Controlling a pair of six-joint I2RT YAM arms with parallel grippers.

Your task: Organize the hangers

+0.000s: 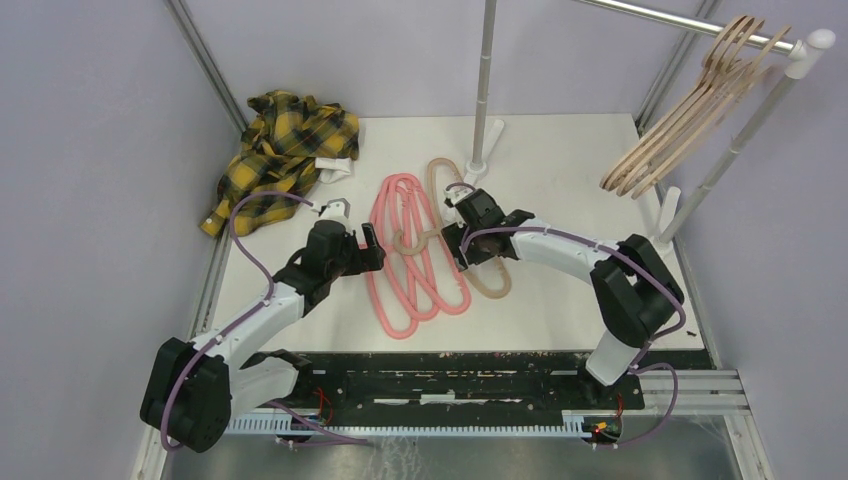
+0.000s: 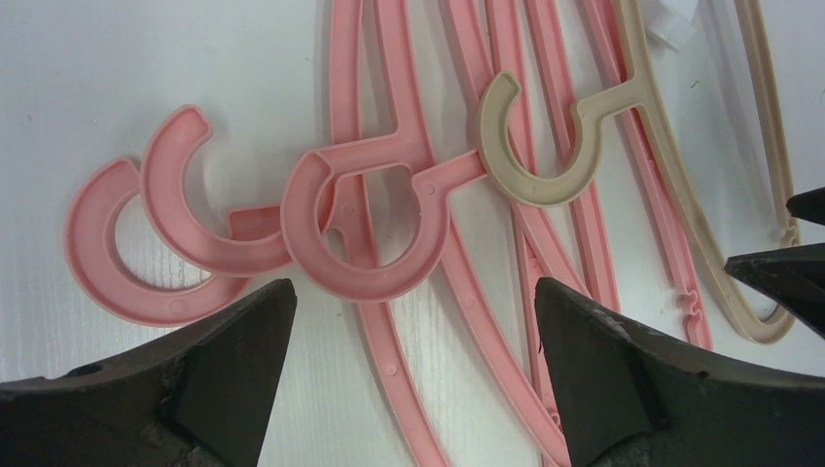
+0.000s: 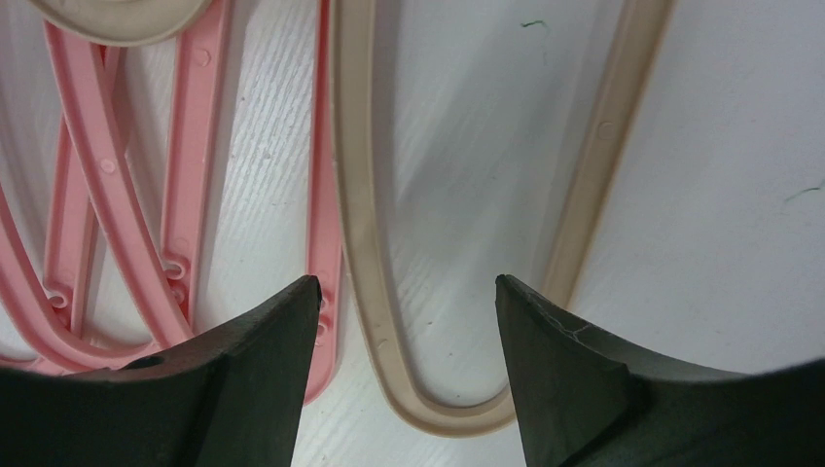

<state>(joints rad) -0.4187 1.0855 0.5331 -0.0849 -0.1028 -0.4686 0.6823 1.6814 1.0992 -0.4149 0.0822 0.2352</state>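
Your right hand [image 3: 401, 282] is spread apart astride the beige hanger [image 3: 352, 195] lying flat on the counter [image 3: 720, 117], overlapping the pink hangers [image 3: 199, 136], so closing on one thin rail could slip or drag them along.

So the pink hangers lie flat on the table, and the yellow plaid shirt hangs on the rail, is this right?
Not quite. The pink hangers do lie flat on the table, but the yellow plaid shirt lies crumpled at its far left corner; only beige hangers hang on the rail. The top external view shows this.
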